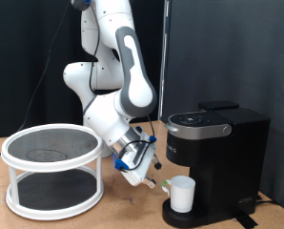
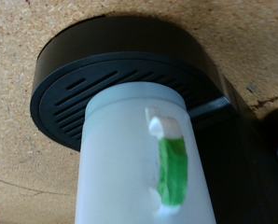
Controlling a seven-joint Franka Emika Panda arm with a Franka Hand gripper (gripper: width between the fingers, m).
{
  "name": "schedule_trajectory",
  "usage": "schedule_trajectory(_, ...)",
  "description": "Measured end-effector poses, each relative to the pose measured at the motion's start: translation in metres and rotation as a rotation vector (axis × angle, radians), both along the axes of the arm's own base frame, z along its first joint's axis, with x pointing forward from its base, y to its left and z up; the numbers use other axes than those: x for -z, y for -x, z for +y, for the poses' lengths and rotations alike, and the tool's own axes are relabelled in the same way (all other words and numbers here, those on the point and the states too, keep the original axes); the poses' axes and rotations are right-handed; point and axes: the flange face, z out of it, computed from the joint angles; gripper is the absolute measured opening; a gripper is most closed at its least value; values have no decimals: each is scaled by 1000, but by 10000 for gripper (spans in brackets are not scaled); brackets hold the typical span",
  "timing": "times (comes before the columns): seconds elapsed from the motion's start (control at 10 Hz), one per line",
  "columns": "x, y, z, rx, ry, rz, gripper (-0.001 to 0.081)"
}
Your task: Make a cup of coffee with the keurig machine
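Observation:
The white cup stands upright on the round drip base of the black keurig machine, under its brew head. The machine's lid is down. My gripper hangs just to the exterior view's left of the cup, tilted towards it, with its fingers apart and nothing between them. In the wrist view the cup fills the middle with its handle facing the camera, green showing on the outside of the handle. It sits on the slotted black base. My fingers do not show in the wrist view.
A white round two-tier rack with dark mesh shelves stands on the wooden table at the exterior view's left. A black cable hangs behind the arm. A dark curtain forms the back wall.

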Motion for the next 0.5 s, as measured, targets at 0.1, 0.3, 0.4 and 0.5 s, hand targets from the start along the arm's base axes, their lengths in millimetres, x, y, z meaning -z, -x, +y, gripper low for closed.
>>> schedule_trajectory(0.1, -7, 5, -7, 1, -12, 1, 734)
schedule_trajectory(0.3, -14, 13, -11, 2, -22, 4, 734)
schedule_trajectory(0.4, -14, 13, -11, -16, -28, -10, 734)
schedule_trajectory(0.5, -16, 15, -11, -36, -47, -33, 734)
